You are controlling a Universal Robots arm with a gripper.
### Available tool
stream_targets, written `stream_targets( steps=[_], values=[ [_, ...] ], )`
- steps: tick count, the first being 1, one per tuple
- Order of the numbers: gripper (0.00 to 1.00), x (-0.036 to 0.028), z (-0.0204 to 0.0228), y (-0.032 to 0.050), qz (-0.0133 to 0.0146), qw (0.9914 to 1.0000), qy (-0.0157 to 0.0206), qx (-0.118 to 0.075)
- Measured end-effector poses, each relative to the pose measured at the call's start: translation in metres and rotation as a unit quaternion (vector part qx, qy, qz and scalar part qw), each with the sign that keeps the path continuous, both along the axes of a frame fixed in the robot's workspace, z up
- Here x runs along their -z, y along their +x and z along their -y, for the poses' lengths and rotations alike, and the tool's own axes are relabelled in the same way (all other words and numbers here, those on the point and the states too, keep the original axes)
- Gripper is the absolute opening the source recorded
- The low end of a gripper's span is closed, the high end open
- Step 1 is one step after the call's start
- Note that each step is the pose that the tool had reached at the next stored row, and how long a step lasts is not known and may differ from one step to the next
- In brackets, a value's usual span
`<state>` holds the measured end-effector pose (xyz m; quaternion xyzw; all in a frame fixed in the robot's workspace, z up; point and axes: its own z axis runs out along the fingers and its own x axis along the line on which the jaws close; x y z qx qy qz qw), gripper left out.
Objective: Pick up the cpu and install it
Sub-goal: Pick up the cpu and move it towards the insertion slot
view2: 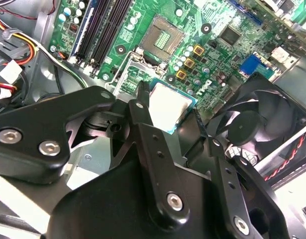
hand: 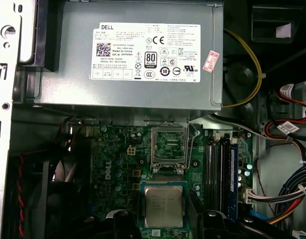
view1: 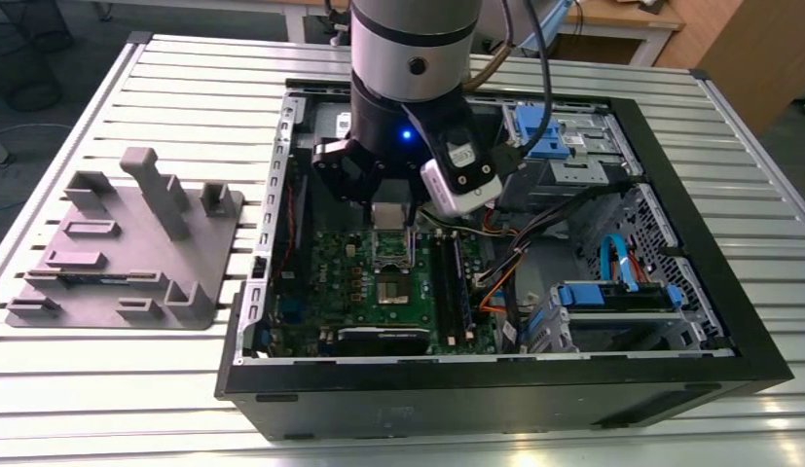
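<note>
The cpu [hand: 163, 206] is a small square chip with a silvery top and a thin green rim. My gripper [hand: 164, 219] is shut on it, one black finger on each side. I hold it above the green motherboard [hand: 118, 169], a short way from the open socket [hand: 168, 144], whose metal frame is hinged up. In the second wrist view the cpu [view2: 167, 104] hangs between the fingers [view2: 140, 112] with the bare socket [view2: 162, 37] beyond it. In the exterior view the gripper [view1: 391, 222] hovers over the socket [view1: 391, 251] inside the open computer case [view1: 506, 375].
A big grey power supply [hand: 143, 55] with a white label lies just past the socket. Memory slots [hand: 227, 169] and bundled cables [hand: 287, 189] run along one side, and a black fan [view2: 262, 124] sits on the other. A grey fixture block [view1: 129, 243] rests on the slatted table.
</note>
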<state>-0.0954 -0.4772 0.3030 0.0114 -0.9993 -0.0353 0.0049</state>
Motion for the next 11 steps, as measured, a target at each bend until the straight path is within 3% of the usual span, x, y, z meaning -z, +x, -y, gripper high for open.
stream_targets(
  steps=[1,11],
  values=[
    [0.47,0.0030,0.0000,0.0000,0.0000,1.00000,0.0000,0.000],
    [0.47,0.0046,0.0000,0.0000,0.0000,1.00000,0.0000,0.000]
  ],
)
